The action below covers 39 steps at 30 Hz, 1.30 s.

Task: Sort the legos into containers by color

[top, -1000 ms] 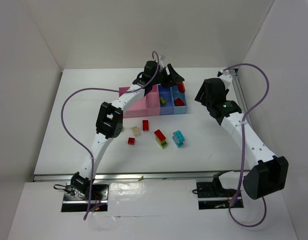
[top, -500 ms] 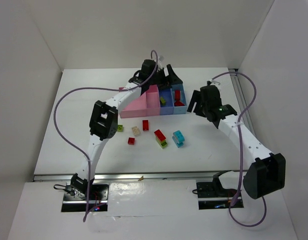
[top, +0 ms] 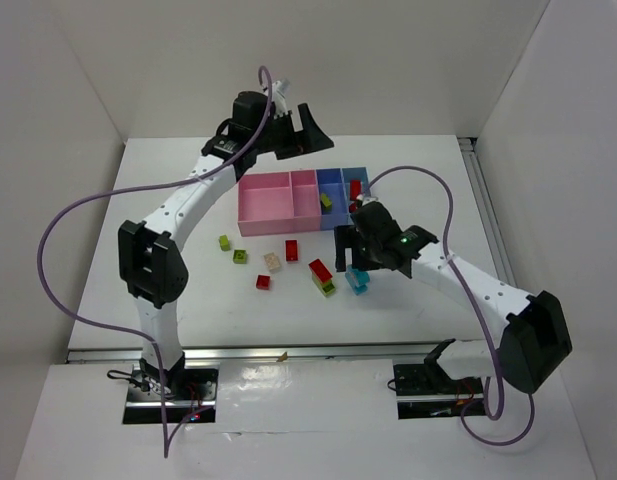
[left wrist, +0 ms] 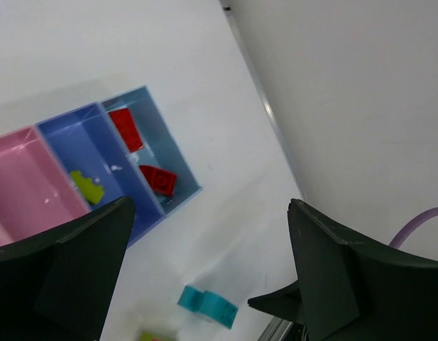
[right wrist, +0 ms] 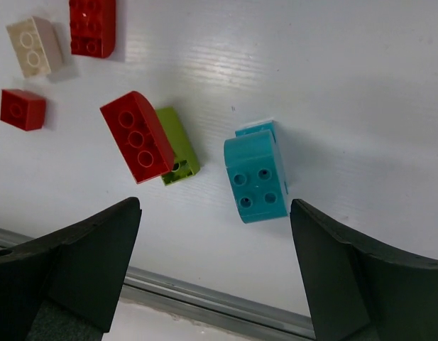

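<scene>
Containers (top: pixel 258 228) stand on the white table (top: pixel 168 200), at 12 o'clock from its middle: four joined bins in one row. From 9 to 3 o'clock these are the wide pink bin (top: pixel 266 205), the narrow pink bin (top: pixel 305 200), the blue bin (top: pixel 333 183) and the pale blue bin (top: pixel 365 175).

The left tool (top: pixel 306 138) hangs at 12 o'clock of the narrow pink bin, beyond the row. In its wrist view the left tool (left wrist: pixel 210 206) has its fingers wide apart, with nothing between them.

The right tool (top: pixel 356 262) hangs at 6 o'clock of the pale blue bin, over the cyan lego (top: pixel 358 282). Its fingers are also wide apart and grip nothing. The cyan lego (right wrist: pixel 255 177) lies on the table below the gap.

The loose legos lie at 6 o'clock of the containers. The red-and-green pair (top: pixel 322 277) is just at 9 o'clock of the cyan lego. The red lego (top: pixel 291 250) is at 11 o'clock of the pair, and the beige lego (top: pixel 273 262) is beside it at 8 o'clock. The small red lego (top: pixel 263 282) is at 7 o'clock of the beige one. Two green legos (top: pixel 240 256) (top: pixel 225 242) lie further toward 9 o'clock.

In the blue bin lies a binned green lego (left wrist: pixel 87 186). The pale blue bin holds the far red lego (left wrist: pixel 125 128) at its 12 o'clock end and the near red lego (left wrist: pixel 158 179) at its 6 o'clock end.
</scene>
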{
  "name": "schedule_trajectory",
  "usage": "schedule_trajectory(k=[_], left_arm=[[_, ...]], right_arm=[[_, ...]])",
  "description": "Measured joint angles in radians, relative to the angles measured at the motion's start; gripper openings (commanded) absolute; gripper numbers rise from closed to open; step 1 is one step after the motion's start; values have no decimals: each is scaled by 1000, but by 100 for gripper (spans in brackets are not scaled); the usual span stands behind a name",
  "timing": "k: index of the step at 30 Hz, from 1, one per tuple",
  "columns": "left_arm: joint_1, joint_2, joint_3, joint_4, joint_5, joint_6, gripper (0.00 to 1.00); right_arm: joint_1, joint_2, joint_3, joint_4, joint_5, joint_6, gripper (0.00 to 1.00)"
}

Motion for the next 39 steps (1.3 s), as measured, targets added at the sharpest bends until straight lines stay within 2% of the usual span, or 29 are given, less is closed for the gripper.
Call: schedule_trajectory(k=[8, 11, 18, 22, 23, 27, 31, 34, 36, 39], left_arm=[[37, -21, -97, -77, -15, 46, 100], [40, -21, -100, -88, -15, 48, 98], [47, -21, -100, -89, -10, 50, 97], [50, -21, -100, -89, -3, 52, 97], [50, -21, -100, -90, 1, 55, 97], [72, -21, -100, -95, 43, 79, 92], [133, -23, -113, -86, 178, 119, 92], [181, -37, -174, -38, 343, 151, 92], [201, -45, -233, -4, 462, 155, 92], [194, -56, -328, 98, 608, 137, 92]], right_arm=[[13, 77, -50, -12, 24, -15, 88], [13, 82, -57, -18, 39, -20, 84], [13, 130, -60, -8, 45, -41, 67], [13, 160, -60, 0, 44, -55, 38], [13, 164, -58, 0, 50, -59, 27], [4, 159, -23, -12, 58, -59, 17], [-56, 118, 77, -21, 8, -89, 15], [-162, 78, 166, -1, -103, -123, 15], [-241, 53, 199, 17, -193, -140, 15], [-360, 48, 205, 69, -433, -142, 15]])
